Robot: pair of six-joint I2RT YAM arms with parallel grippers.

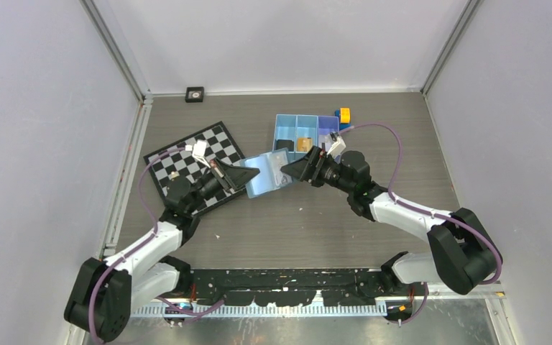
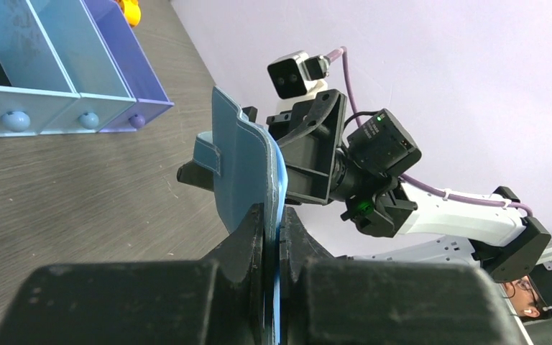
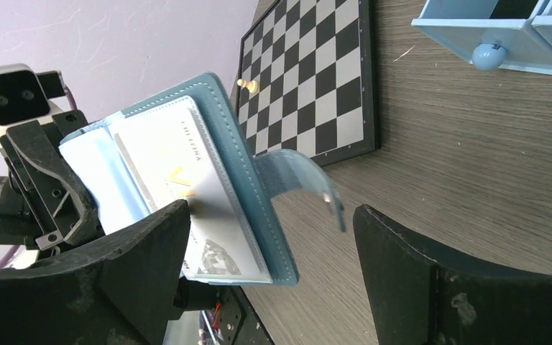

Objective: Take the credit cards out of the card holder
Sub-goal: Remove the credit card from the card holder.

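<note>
Left gripper (image 2: 273,230) is pinching the card holder (image 3: 230,136) aloft so 1 pale card (image 3: 187,180) faces the right gripper (image 3: 271,215), jaws wide apart.

Finds plain pale lavender walls (image 1: 280,43) on three sides, aluminium corner posts (image 1: 118,49), grey wood-grain tabletop (image 1: 295,230), ridged metal rail (image 1: 273,310) at near edge; evenly lit.

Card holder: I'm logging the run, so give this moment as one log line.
left tool: shut on holder | right tool: open, at holder | card: in holder, not gripped
</note>
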